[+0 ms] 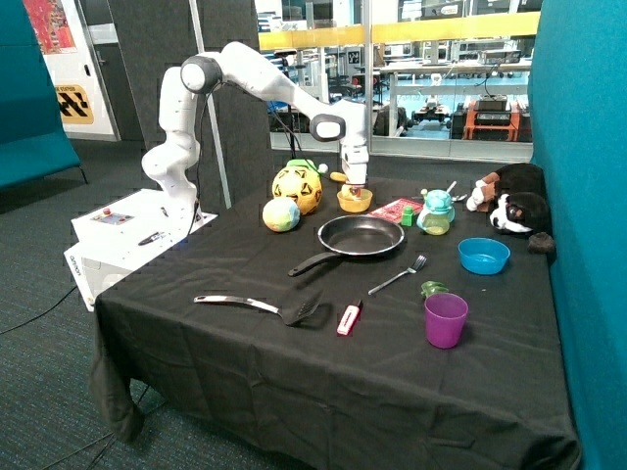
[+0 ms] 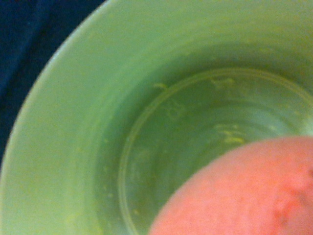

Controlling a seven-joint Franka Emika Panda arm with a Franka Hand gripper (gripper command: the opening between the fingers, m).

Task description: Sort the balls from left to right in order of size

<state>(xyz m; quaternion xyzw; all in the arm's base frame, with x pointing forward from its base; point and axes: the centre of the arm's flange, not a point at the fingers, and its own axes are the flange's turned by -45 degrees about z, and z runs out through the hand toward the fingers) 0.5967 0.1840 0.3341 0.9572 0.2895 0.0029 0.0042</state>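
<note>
A large yellow soccer ball (image 1: pixel 297 188) stands at the back of the black table. A smaller multicoloured ball (image 1: pixel 281 214) lies in front of it, and a green ball (image 1: pixel 302 164) peeks out behind it. My gripper (image 1: pixel 354 186) hangs straight down into a yellow bowl (image 1: pixel 343 203) beside the soccer ball. In the wrist view the bowl's inside (image 2: pixel 98 122) fills the frame, and a small pink ball (image 2: pixel 244 191) is held in my gripper, very close to the camera.
A black frying pan (image 1: pixel 361 235) sits just in front of the bowl. A spatula (image 1: pixel 260 305), fork (image 1: pixel 397 276), purple cup (image 1: pixel 446 319), blue bowl (image 1: pixel 484 256), green sippy cup (image 1: pixel 435 211) and plush dog (image 1: pixel 511 204) are spread over the table.
</note>
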